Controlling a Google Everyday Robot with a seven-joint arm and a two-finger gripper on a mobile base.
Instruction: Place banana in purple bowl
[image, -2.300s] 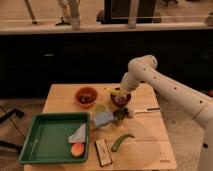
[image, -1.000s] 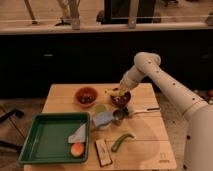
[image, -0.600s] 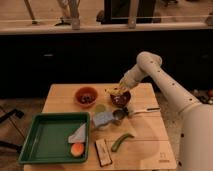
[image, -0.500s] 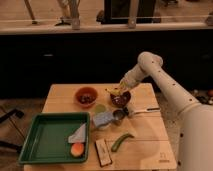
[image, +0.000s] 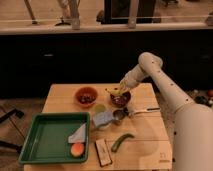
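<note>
Gripper (image: 122, 86) lowered, banana (image: 116, 91) in jaws.

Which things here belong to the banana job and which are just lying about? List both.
Job:
- small curved yellow banana, over the bowl's rim
- small round dark purple bowl
- gripper, above that bowl

Lying about:
- orange-red bowl
- green plastic tray
- round orange fruit, in tray
- green curved pod

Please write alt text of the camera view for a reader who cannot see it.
The robot's hand hangs just above the purple bowl on a wooden table, with the banana at the bowl's rim. An orange-red bowl sits to its left.
</note>
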